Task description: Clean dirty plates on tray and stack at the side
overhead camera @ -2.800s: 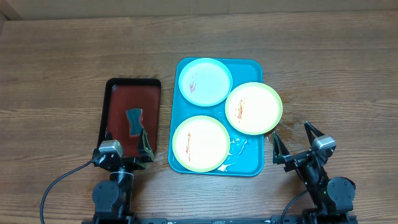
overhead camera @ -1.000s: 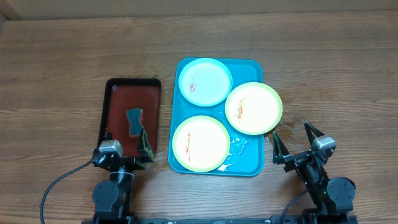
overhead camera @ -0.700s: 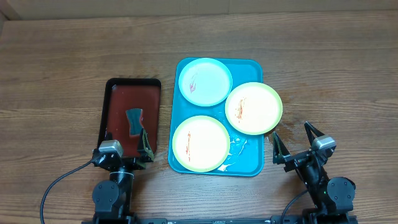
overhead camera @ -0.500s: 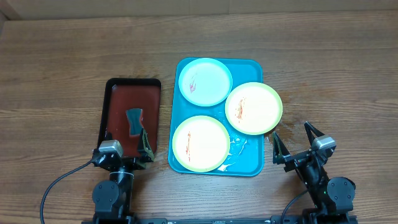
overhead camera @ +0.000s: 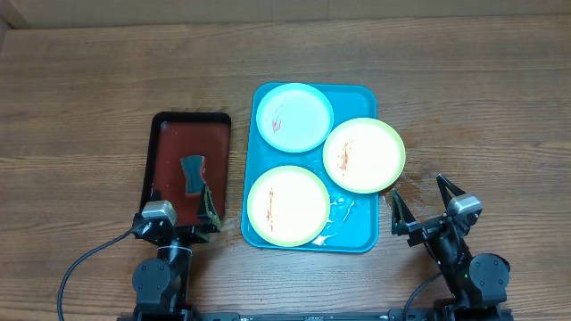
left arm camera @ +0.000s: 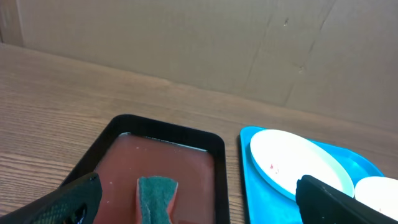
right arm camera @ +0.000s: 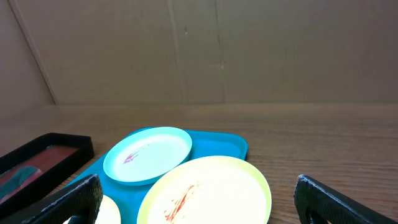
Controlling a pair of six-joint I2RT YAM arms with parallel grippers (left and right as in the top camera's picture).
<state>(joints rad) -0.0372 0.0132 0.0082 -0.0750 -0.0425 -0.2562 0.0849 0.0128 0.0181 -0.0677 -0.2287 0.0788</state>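
The turquoise tray (overhead camera: 346, 225) lies mid-table and holds three plates with red smears. The pale blue plate (overhead camera: 294, 116) is at the tray's far left. One yellow-green plate (overhead camera: 363, 155) overhangs the tray's right rim. The other yellow-green plate (overhead camera: 287, 205) is at the near left. My left gripper (overhead camera: 180, 201) is open and empty over the near end of the dark red tray (overhead camera: 169, 134). My right gripper (overhead camera: 421, 202) is open and empty right of the turquoise tray. The right wrist view shows the blue plate (right arm camera: 148, 155) and a yellow-green plate (right arm camera: 208, 193).
A teal-and-orange sponge (overhead camera: 192, 173) lies in the dark red, black-rimmed tray; it also shows in the left wrist view (left arm camera: 157, 198). A whitish smear (overhead camera: 340, 209) marks the turquoise tray's near right. A cardboard wall (right arm camera: 199, 50) stands behind the wooden table.
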